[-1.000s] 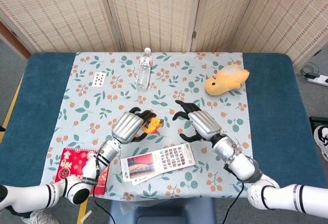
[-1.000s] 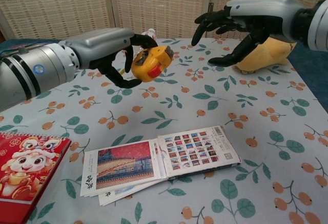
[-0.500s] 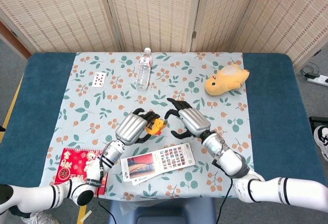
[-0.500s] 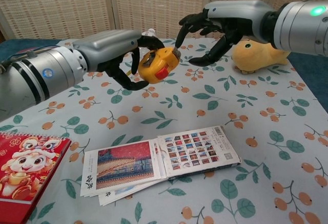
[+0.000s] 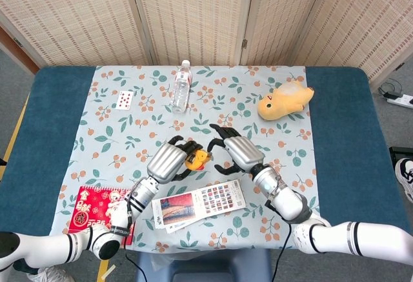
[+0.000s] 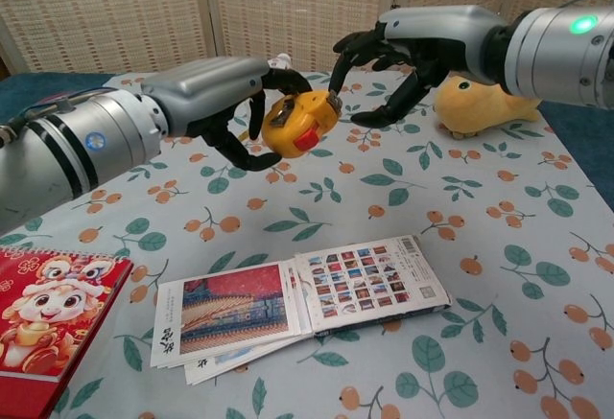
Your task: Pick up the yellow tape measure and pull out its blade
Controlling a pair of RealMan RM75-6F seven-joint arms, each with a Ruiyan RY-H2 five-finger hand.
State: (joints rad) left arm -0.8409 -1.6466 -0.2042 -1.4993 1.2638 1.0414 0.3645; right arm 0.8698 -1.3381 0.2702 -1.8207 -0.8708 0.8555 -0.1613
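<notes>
The head view looks steeply down from above the robot, taking in the whole floral tablecloth (image 5: 213, 108) and woven folding screen (image 5: 193, 17) beyond. The chest view sits low and close, facing the same screen (image 6: 288, 7). Both share the open stamp booklet (image 5: 200, 202) (image 6: 302, 306).

My left robot hand (image 6: 225, 112) holds the yellow tape measure (image 6: 297, 123) up off the counter (image 6: 403, 189), red button facing me. My right robot hand (image 6: 408, 55) has a fingertip (image 6: 334, 81) touching the case's upper right edge. A stamp booklet (image 6: 297, 304) lies open below, a red calendar (image 6: 48, 318) at lower left.
</notes>
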